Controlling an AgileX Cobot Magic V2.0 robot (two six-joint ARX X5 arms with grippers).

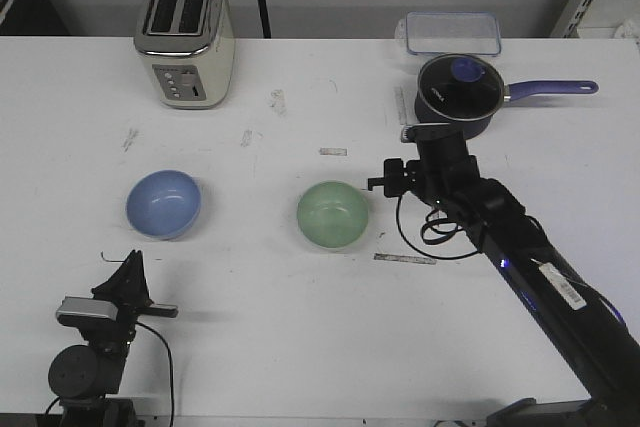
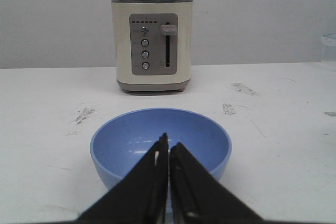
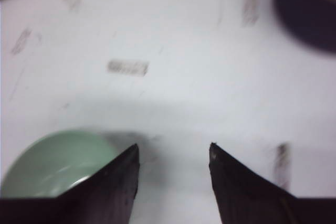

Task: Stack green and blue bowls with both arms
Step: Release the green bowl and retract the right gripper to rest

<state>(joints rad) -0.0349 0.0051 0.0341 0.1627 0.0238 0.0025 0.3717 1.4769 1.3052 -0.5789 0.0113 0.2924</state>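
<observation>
Front view: nothing is stacked yet. The pale mint-green round bowl (image 1: 333, 214) sits on the white counter (image 1: 300, 317), well apart from the periwinkle-blue round bowl (image 1: 163, 203). Left fingers (image 2: 168, 148) pressed together, empty; right fingers (image 3: 174, 156) spread, empty, beside the green bowl.

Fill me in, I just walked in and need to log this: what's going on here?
Two robot arms are set to stack two bowls; neither is held yet. The right gripper is open beside the green bowl, above the table. The left gripper is shut, short of the blue bowl, which sits before the toaster.
</observation>
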